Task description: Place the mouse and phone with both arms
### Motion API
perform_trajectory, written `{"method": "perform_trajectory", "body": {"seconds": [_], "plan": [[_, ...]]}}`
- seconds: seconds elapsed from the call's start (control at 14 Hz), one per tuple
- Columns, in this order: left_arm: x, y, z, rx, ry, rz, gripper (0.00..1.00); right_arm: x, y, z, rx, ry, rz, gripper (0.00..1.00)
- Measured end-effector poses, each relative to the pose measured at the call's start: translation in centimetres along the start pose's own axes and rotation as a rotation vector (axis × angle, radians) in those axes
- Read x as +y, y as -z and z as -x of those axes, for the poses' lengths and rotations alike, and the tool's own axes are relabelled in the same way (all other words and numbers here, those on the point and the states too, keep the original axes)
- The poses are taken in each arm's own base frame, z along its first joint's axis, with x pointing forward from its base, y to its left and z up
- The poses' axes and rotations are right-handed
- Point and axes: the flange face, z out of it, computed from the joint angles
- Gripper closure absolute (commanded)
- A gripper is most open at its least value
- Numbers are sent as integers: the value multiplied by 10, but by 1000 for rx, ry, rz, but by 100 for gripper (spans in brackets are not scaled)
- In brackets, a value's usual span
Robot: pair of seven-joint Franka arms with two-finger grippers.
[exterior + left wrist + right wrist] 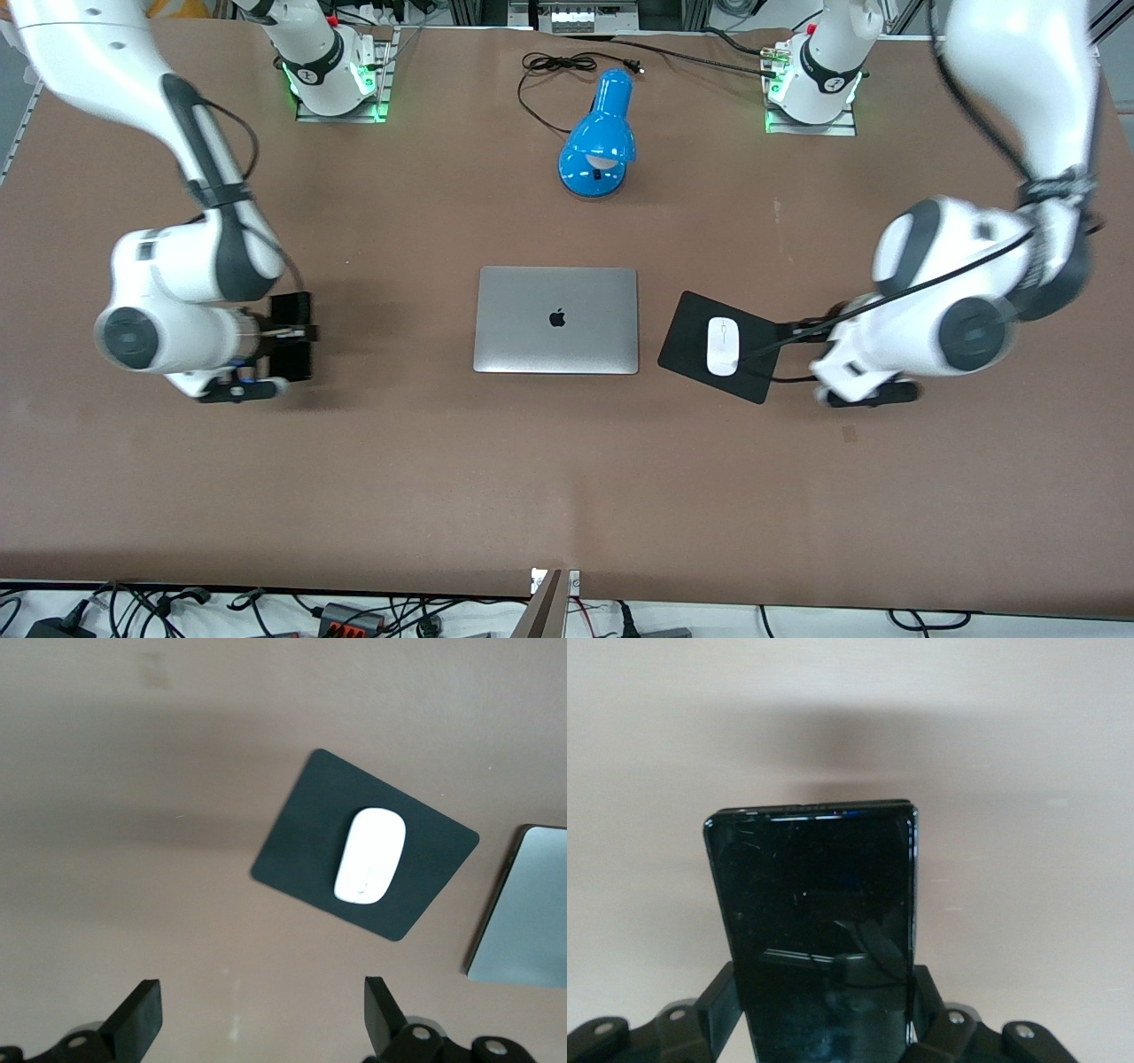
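Observation:
The white mouse lies on the black mouse pad, beside the laptop toward the left arm's end of the table. It also shows in the left wrist view, resting on the pad. My left gripper is open and empty, well above bare table just off the pad's edge. My right gripper is shut on the black phone. It holds the phone flat and low over the table toward the right arm's end. I cannot tell whether the phone touches the table.
A closed silver laptop lies in the middle of the table; its corner shows in the left wrist view. A blue desk lamp with a black cable lies farther from the camera, between the arm bases.

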Motion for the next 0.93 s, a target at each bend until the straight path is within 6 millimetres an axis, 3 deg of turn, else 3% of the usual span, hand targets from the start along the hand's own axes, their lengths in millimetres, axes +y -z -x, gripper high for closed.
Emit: {"method": "perform_trajectory", "body": {"seconds": [0.21,0.36,0.5,0.64,0.93], "plan": [[-28,74,41,66,30,10,0,-109,-12,11,50,-52,19,76],[-33,124,76,146,34,21,0,-156,-27,21,65,-72,25,76],[-37,153,106,181,36,20,0,-175,-45,23,64,-93,24,76],[-38,152,121,132,29,-1,0,-179,-64,21,42,-108,8,76],[-40,134,120,92,33,-16,0,-183,-96,17,25,-115,-8,75]]}}
